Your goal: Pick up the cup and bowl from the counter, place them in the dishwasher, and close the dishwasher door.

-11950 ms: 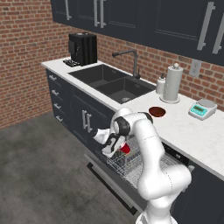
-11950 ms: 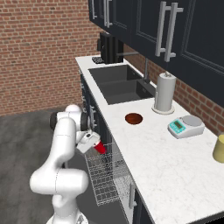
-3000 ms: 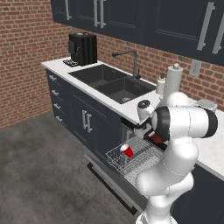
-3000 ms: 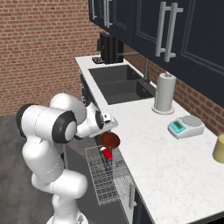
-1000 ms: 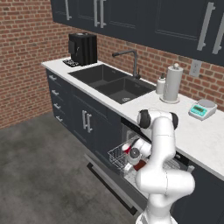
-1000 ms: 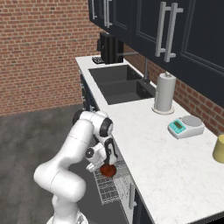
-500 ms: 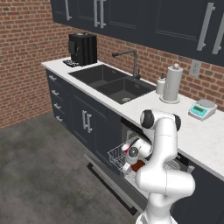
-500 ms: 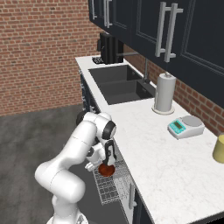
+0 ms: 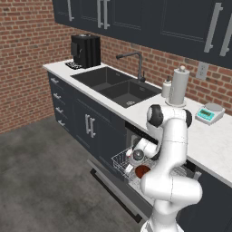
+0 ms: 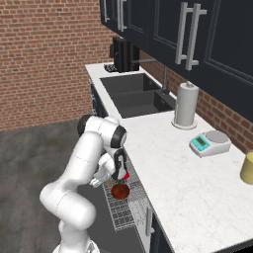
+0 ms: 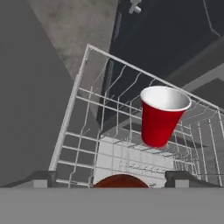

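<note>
- claw (image 11: 112,178) wide, holding nothing — tips stand apart either side of the bowl (image 11: 120,181) in the hand view
- bowl sits in the white wire rack (image 10: 123,213) of the dishwasher (image 9: 136,170), just below the claw; rim shows between the tips, contact can't be told
- cup (image 11: 161,115) upright in the same rack, just beyond the bowl, apart from it
- both off the table (image 10: 197,183) — placing looks done
- dishwasher door (image 9: 115,190) is down, lying low in front of the rack on the floor side
- judgement: next move turns on that — claw must clear the rack upward, then get under the door's outer edge and lift
</note>
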